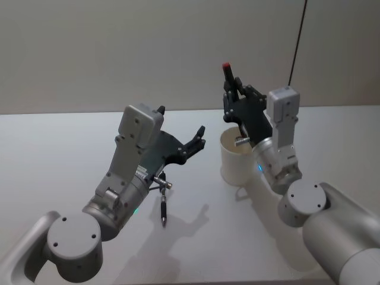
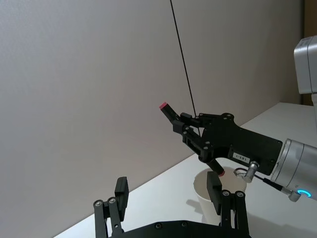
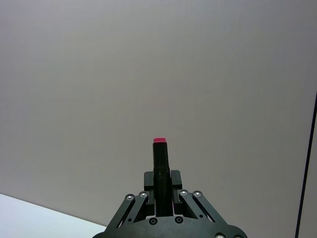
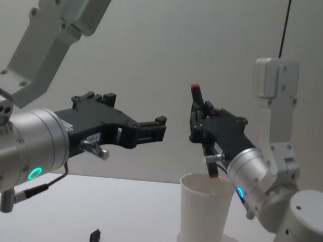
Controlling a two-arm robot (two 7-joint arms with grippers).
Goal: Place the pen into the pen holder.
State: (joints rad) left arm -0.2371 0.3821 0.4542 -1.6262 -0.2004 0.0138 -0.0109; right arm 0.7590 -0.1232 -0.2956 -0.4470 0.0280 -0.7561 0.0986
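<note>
Pen (image 1: pixel 228 73) in right end effector (image 1: pixel 234 89), tip at pen holder (image 1: pixel 234 163) mouth

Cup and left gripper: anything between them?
Nothing: in the head view bare table runs from the open left gripper to the cup. A loose pen lies nearer the robot, off that line. The right gripper holds a second pen over the cup.

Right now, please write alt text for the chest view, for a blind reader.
The right gripper, jaws shut, holds a black pen with a red top tilted over a white paper cup, its lower end at the rim. The left gripper hangs open to the left; a second pen lies on the table.
</note>
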